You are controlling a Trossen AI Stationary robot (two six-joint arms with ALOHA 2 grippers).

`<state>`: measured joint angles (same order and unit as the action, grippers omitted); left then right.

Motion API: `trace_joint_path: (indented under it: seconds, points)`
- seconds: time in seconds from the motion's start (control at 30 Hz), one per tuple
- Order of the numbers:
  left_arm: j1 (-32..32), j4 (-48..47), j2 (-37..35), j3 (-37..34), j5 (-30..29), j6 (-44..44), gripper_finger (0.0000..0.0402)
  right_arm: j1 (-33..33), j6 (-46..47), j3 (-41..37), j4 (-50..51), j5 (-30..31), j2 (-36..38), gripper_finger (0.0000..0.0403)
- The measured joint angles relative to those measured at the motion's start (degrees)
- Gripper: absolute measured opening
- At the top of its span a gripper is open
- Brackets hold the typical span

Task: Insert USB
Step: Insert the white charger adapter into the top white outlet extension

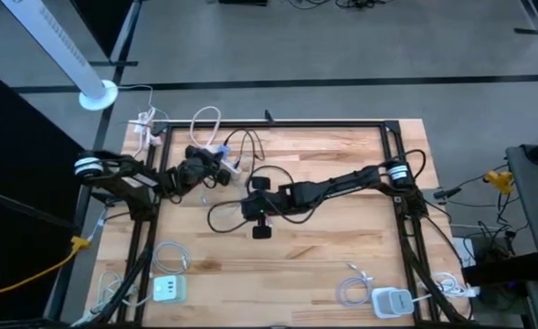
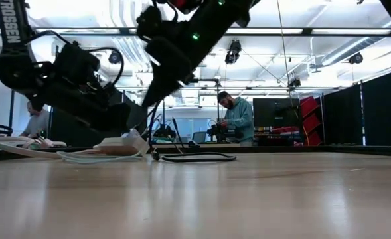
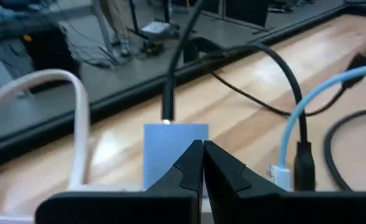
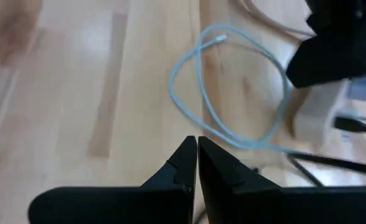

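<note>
A pale blue-white USB hub [image 3: 170, 149] lies on the wooden table at the far left, also seen from above [image 1: 216, 152]. A black cable [image 3: 168, 93] is plugged into its far side. A light blue cable's white plug [image 3: 281, 175] and a black plug [image 3: 303, 163] lie beside it. My left gripper [image 3: 202, 149] is shut, its tips right at the hub. My right gripper [image 4: 197, 146] is shut with nothing in it. It hangs above the table's middle [image 1: 247, 203], over the light blue cable's loop [image 4: 232, 93]. My left gripper's shut fingertips [image 3: 192, 155] stand in front of the hub's near top edge [image 3: 170, 134], slanting down from the table's left. I cannot tell whether they touch it.
A white cable [image 3: 77, 124] curves past the hub. A black cable loop [image 1: 221, 216] lies at the table's middle. White charger blocks with coiled cables sit near left [image 1: 168, 290] and near right [image 1: 392, 302]. Black frame rails [image 1: 296, 122] edge the table. A person [image 2: 238, 119] stands beyond it.
</note>
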<state>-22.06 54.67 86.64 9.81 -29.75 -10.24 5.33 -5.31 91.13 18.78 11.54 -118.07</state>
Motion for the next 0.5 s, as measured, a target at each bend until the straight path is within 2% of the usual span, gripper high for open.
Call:
trace_joint_path:
  seconds: [0.23,0.5]
  points:
    - [1.3,-2.2,4.0,-1.0,0.7,-4.7,0.0,0.1,2.3,-3.0,-1.0,0.1,0.5,0.0]
    - [1.8,3.4,10.1,-1.1,-0.8,-6.8,0.0,0.1,2.7,-5.3,-1.0,0.5,0.8,0.0]
